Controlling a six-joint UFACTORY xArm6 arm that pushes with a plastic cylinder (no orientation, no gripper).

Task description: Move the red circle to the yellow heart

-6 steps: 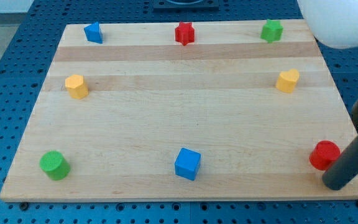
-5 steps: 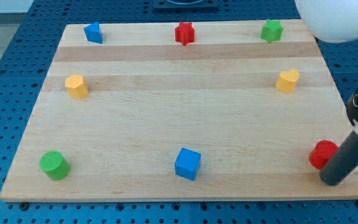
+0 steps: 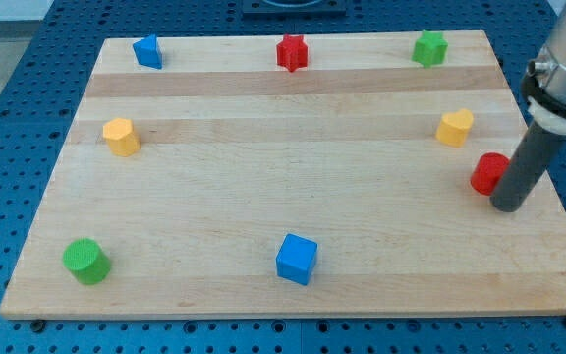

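Observation:
The red circle [image 3: 486,173] lies near the board's right edge, a little below and to the right of the yellow heart [image 3: 454,128]. My tip [image 3: 507,206] rests on the board, touching the red circle on its lower right side. The dark rod rises from there toward the view's upper right and hides part of the circle's right side.
A wooden board [image 3: 283,211] holds other blocks: a blue block [image 3: 147,51], a red star [image 3: 292,52] and a green block [image 3: 428,47] along the top, a yellow block [image 3: 120,136] at left, a green circle [image 3: 85,261] and a blue cube [image 3: 296,259] along the bottom.
My tip has moved up the view along the right edge, pushing the red circle up and slightly left, closer to the yellow heart. The other blocks have not moved.

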